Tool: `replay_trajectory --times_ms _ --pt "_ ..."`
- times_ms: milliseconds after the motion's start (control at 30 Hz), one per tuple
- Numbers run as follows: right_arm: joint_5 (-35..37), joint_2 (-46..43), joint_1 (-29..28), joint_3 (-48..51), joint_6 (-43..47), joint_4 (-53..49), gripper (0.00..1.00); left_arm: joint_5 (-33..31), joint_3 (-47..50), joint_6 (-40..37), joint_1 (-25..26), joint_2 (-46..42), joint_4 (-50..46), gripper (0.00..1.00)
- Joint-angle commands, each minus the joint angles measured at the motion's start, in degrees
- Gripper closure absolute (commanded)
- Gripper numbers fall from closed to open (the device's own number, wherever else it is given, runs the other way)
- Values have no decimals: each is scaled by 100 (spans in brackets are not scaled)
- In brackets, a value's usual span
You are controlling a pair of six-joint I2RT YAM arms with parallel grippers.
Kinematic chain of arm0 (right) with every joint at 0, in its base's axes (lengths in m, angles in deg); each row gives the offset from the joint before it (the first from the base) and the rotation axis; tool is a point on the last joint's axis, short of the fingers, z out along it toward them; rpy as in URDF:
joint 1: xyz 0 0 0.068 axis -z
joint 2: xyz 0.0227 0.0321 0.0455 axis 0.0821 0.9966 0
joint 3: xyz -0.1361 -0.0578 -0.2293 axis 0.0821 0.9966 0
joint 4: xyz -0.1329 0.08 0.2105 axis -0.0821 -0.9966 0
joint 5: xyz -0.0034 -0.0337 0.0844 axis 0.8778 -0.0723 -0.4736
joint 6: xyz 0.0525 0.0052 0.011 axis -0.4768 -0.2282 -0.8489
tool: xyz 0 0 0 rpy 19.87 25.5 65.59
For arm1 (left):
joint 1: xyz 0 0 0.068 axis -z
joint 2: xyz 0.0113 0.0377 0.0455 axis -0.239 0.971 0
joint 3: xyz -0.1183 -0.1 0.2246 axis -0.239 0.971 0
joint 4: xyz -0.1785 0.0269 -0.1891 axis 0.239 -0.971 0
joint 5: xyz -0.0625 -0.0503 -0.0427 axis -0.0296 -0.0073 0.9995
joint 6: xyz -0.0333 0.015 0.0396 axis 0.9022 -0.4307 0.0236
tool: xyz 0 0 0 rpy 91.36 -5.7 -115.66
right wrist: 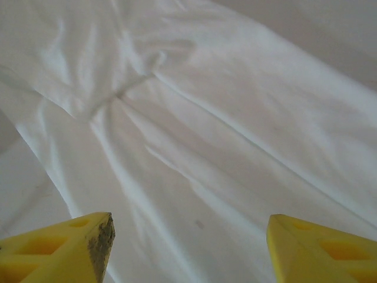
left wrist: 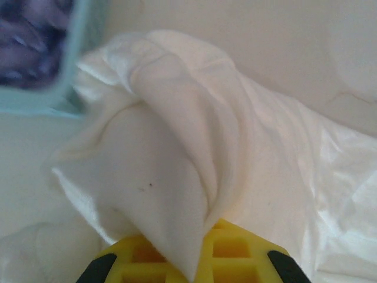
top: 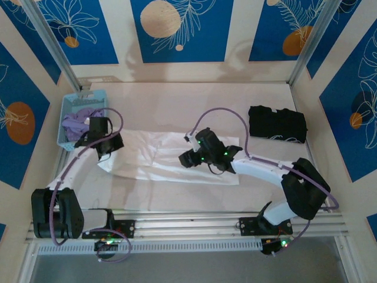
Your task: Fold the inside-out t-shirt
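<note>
The inside-out t-shirt (top: 159, 156) is a long white band of cloth across the middle of the table. My left gripper (top: 105, 147) is at its left end, shut on a bunched fold of the white cloth (left wrist: 177, 194), which rises out from between the yellow fingers (left wrist: 241, 250). My right gripper (top: 189, 158) hovers over the shirt's right half. Its yellow fingertips (right wrist: 88, 242) stand wide apart above the creased cloth (right wrist: 194, 153) with nothing between them.
A light blue basket (top: 69, 111) holding a lavender-purple garment (top: 79, 121) stands at the back left, close to my left gripper. A folded black garment (top: 277, 124) lies at the back right. Patterned walls enclose the table.
</note>
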Motion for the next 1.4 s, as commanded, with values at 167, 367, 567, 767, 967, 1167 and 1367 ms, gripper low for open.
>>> replay_trajectory --times_ms 167,367,567,767,967,1167,1367 --pt "-231 -577 412 329 -59 -245 30 -949 -1472 -552 -96 226 -1541 100" --pt "-175 -800 802 420 -175 -450 30 -581 -2052 -63 1137 460 -1740 100" --pt "-169 -1212 1324 515 -272 -734 30 -134 -2232 1003 2919 1172 -939 95" --pt "134 -1588 2101 520 -690 -1166 29 1037 -3406 1715 4334 3069 -41 64" --pt "-274 -1505 2556 542 -1091 -908 28 1502 -3436 1511 4480 3028 50 40" --pt "-1444 -373 2186 80 -1083 -176 26 302 -1531 1093 3979 1378 -4 25" --pt "-1970 1012 1814 -766 -791 250 28 954 -258 1406 3869 924 1221 28"
